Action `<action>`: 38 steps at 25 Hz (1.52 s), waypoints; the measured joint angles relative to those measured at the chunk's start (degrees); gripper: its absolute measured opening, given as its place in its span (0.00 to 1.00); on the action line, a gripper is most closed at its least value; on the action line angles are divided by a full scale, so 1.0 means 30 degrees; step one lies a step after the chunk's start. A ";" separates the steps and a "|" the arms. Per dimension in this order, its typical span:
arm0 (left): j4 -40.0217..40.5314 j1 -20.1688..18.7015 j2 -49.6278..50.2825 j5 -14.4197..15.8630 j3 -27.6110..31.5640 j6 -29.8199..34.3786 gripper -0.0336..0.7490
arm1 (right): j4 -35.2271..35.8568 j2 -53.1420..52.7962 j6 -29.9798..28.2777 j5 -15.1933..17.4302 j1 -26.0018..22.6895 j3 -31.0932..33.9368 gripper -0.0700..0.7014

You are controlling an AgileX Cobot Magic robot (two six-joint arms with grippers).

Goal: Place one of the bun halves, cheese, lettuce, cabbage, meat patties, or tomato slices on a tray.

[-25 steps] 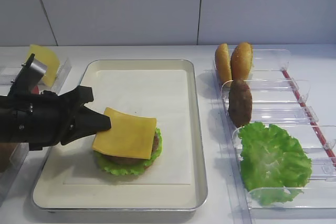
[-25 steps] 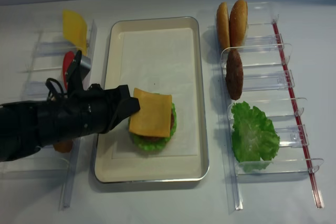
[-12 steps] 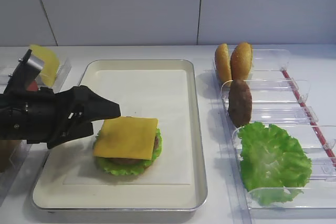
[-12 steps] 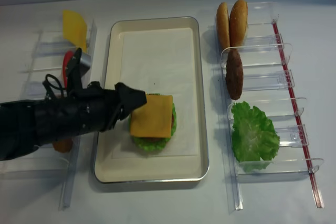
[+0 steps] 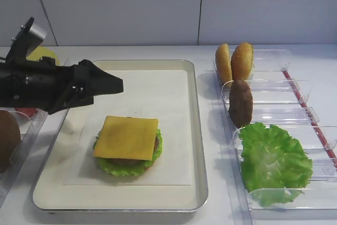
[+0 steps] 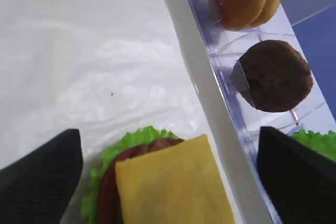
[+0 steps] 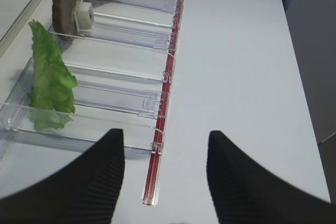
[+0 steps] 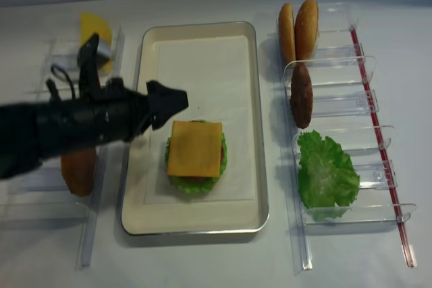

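A yellow cheese slice (image 5: pixel 126 138) lies flat on top of a stack of patty and green lettuce (image 5: pixel 113 166) on the cream tray (image 5: pixel 195 130). My left gripper (image 5: pixel 113 84) hangs open above the tray, up and to the left of the stack, and holds nothing. Seen from the left wrist, the cheese (image 6: pixel 173 187) sits below the two spread fingers (image 6: pixel 42 166). My right gripper (image 7: pixel 165 134) is open and empty over bare table, to the right of the clear bins.
Clear bins right of the tray hold two bun halves (image 8: pixel 299 28), a meat patty (image 8: pixel 301 96) and a lettuce leaf (image 8: pixel 327 173). Left bins hold a spare cheese slice (image 8: pixel 94 28) and a brown meat patty (image 8: pixel 79 170), partly behind my left arm.
My left gripper opened and let go of the cheese, then rose and drew back toward the far left. The cheese settled flat on the stack.
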 joint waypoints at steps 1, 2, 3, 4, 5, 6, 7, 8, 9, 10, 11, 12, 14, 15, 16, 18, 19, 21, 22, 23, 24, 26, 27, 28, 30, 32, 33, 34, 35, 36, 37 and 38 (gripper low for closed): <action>0.0906 0.0000 0.0000 0.0047 -0.0639 -0.0180 0.89 | 0.0000 0.0000 0.0000 0.0000 0.0000 0.0000 0.62; 0.2108 0.0000 0.0045 0.0099 -0.1352 -0.0359 0.89 | 0.0000 0.0000 0.0000 0.0000 0.0000 0.0000 0.62; 0.3330 0.0000 0.0083 0.0197 -0.1969 -0.0671 0.89 | 0.0000 0.0000 0.0000 0.0000 0.0000 0.0000 0.62; 0.4989 0.0000 0.0084 0.0292 -0.2723 -0.1107 0.89 | 0.0000 0.0000 0.0000 0.0000 0.0000 0.0000 0.62; 0.6813 0.0000 0.0117 0.0374 -0.3466 -0.1826 0.89 | 0.0000 0.0000 0.0000 0.0000 0.0000 0.0000 0.62; 0.8434 0.0000 0.0117 0.0450 -0.4207 -0.2755 0.89 | 0.0000 0.0000 0.0000 0.0000 0.0000 0.0000 0.62; 1.0452 0.0000 0.0117 0.0597 -0.4834 -0.3857 0.89 | 0.0000 0.0000 0.0000 0.0000 0.0000 0.0000 0.62; 1.2475 0.0000 0.0117 0.0785 -0.5586 -0.4834 0.88 | 0.0000 0.0000 0.0000 0.0000 0.0000 0.0000 0.62; 1.4484 0.0000 0.0117 0.0982 -0.6362 -0.6081 0.88 | 0.0000 0.0000 0.0000 0.0000 0.0000 0.0000 0.62; 1.6136 0.0000 0.0117 0.1260 -0.6993 -0.7420 0.87 | 0.0000 0.0000 0.0000 0.0000 0.0000 0.0000 0.62; 1.8072 0.0000 0.0117 0.1558 -0.7756 -0.8617 0.87 | 0.0000 0.0000 0.0000 0.0000 0.0000 0.0000 0.62; 1.9948 0.0000 0.0117 0.1842 -0.8507 -1.0186 0.87 | 0.0000 0.0000 0.0000 0.0000 0.0000 0.0000 0.62; 2.3168 0.0000 0.0117 0.2394 -0.9839 -1.3802 0.86 | 0.0000 0.0000 0.0000 0.0000 0.0000 0.0000 0.62; 2.4742 0.0000 0.0117 0.2737 -1.0537 -1.5427 0.86 | 0.0000 0.0000 0.0000 0.0000 0.0000 0.0000 0.62; 2.6145 0.0000 0.0117 0.3069 -1.1234 -1.7280 0.86 | 0.0000 0.0000 0.0000 0.0000 0.0000 0.0000 0.62; 2.8160 0.0000 0.0156 0.4035 -1.2423 -1.9880 0.86 | 0.0000 0.0000 0.0000 0.0000 0.0000 0.0000 0.62; 2.8956 0.0000 0.0156 0.4607 -1.3057 -2.0893 0.86 | 0.0000 0.0000 0.0000 0.0000 0.0000 0.0000 0.62; 2.9998 0.0000 0.0156 0.5705 -1.4132 -2.2266 0.86 | 0.0000 0.0000 0.0000 0.0000 0.0000 0.0000 0.62; 3.0319 0.0000 0.0156 0.6282 -1.4673 -2.2544 0.86 | 0.0000 0.0000 0.0000 0.0000 0.0000 0.0000 0.62; 3.0569 0.0000 0.0156 0.6866 -1.5148 -2.2763 0.86 | 0.0000 0.0000 0.0000 0.0000 0.0000 0.0000 0.62; 3.0708 0.0000 0.0156 0.7383 -1.5486 -2.2837 0.85 | 0.0000 0.0000 0.0000 0.0000 0.0000 0.0000 0.62; 3.0788 0.0000 0.0156 0.8603 -1.5990 -2.2986 0.83 | 0.0000 0.0000 0.0000 0.0000 0.0000 0.0000 0.62; 3.0788 0.0000 0.0123 0.8913 -1.6033 -2.2986 0.81 | 0.0000 0.0000 0.0000 0.0000 0.0000 0.0000 0.62; 3.0788 0.0000 0.0070 0.9140 -1.6033 -2.3031 0.80 | 0.0000 0.0000 0.0000 0.0000 0.0000 0.0000 0.62; 3.1204 0.0000 -0.0353 0.9328 -1.6033 -2.3330 0.77 | 0.0000 0.0000 0.0000 0.0000 0.0000 0.0000 0.62; 3.1373 0.0000 -0.1263 0.9378 -1.6033 -2.3769 0.73 | 0.0000 0.0000 0.0000 0.0000 0.0000 0.0000 0.62; 3.1563 0.0000 -0.1848 0.9442 -1.6033 -2.3839 0.73 | 0.0000 0.0000 0.0000 0.0000 0.0000 0.0000 0.62; 3.1652 0.0000 -0.2381 0.9456 -1.6033 -2.3907 0.72 | 0.0000 0.0000 0.0000 0.0000 0.0000 0.0000 0.62; 3.1701 0.0000 -0.3041 0.9504 -1.6033 -2.3988 0.71 | 0.0000 0.0000 0.0000 0.0000 0.0000 0.0000 0.62; 3.1698 0.0000 -0.3729 0.9555 -1.6033 -2.3997 0.71 | 0.0000 0.0000 0.0000 0.0000 0.0000 0.0000 0.62; 3.1698 0.0000 -0.4339 0.9604 -1.5963 -2.4074 0.71 | 0.0000 0.0000 0.0000 0.0000 0.0000 0.0000 0.62; 3.1698 0.0000 -0.5150 0.9599 -1.5802 -2.4159 0.71 | 0.0000 0.0000 0.0000 0.0000 0.0000 0.0000 0.62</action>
